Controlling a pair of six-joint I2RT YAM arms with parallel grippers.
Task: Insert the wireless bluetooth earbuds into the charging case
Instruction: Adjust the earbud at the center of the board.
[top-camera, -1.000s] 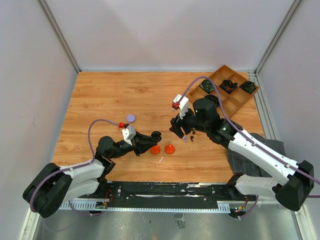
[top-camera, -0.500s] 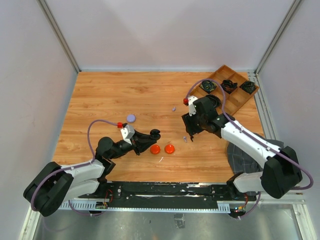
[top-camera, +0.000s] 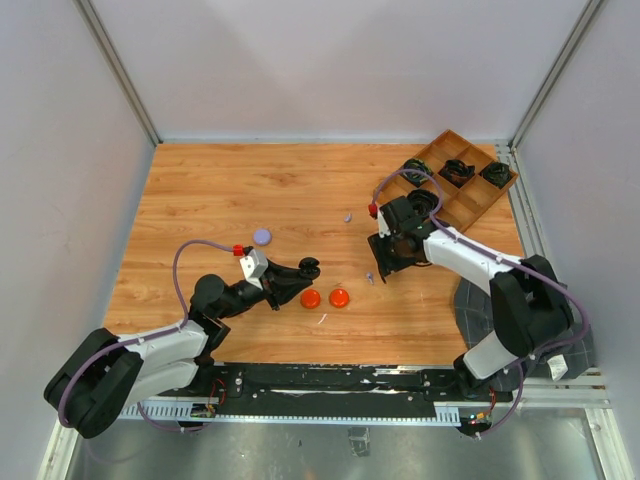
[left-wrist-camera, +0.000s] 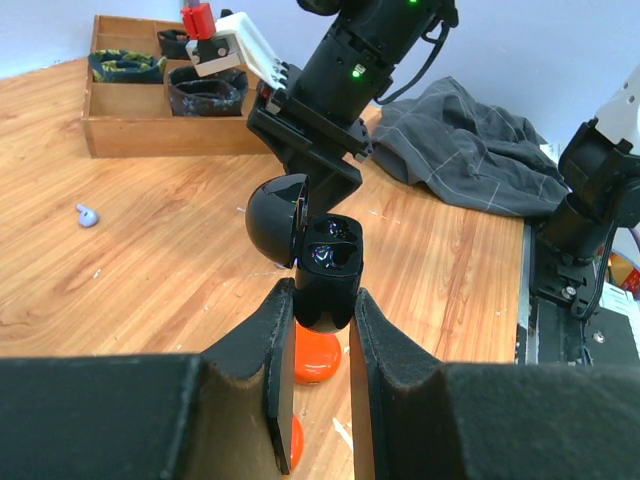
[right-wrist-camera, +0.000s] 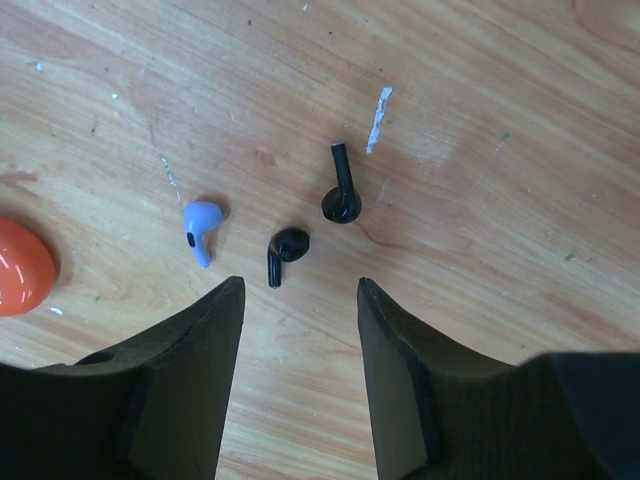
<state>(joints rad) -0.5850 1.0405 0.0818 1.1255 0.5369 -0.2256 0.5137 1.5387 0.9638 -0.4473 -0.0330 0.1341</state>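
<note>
A black charging case (left-wrist-camera: 325, 270) with its lid open stands upright between the fingers of my left gripper (left-wrist-camera: 318, 300), which is shut on it. In the top view that case (top-camera: 311, 268) is at the table's middle front. My right gripper (right-wrist-camera: 300, 290) hangs open just above the wood, nothing between its fingers. Just ahead of its tips lie two black earbuds (right-wrist-camera: 288, 245) (right-wrist-camera: 341, 205) and a lilac earbud (right-wrist-camera: 200, 225). In the top view my right gripper (top-camera: 380, 262) is right of the case, and another lilac earbud (top-camera: 347, 216) lies farther back.
Two orange discs (top-camera: 311, 299) (top-camera: 340, 297) lie below the case and a lilac disc (top-camera: 262, 236) sits to the left. A wooden tray (top-camera: 470, 195) with coiled black cables is at the back right. Grey cloth (top-camera: 470, 300) lies at the right front edge.
My right arm has drawn in and turned its gripper down over the buds, the jaws narrowing somewhat. The left arm and the case have not moved.
</note>
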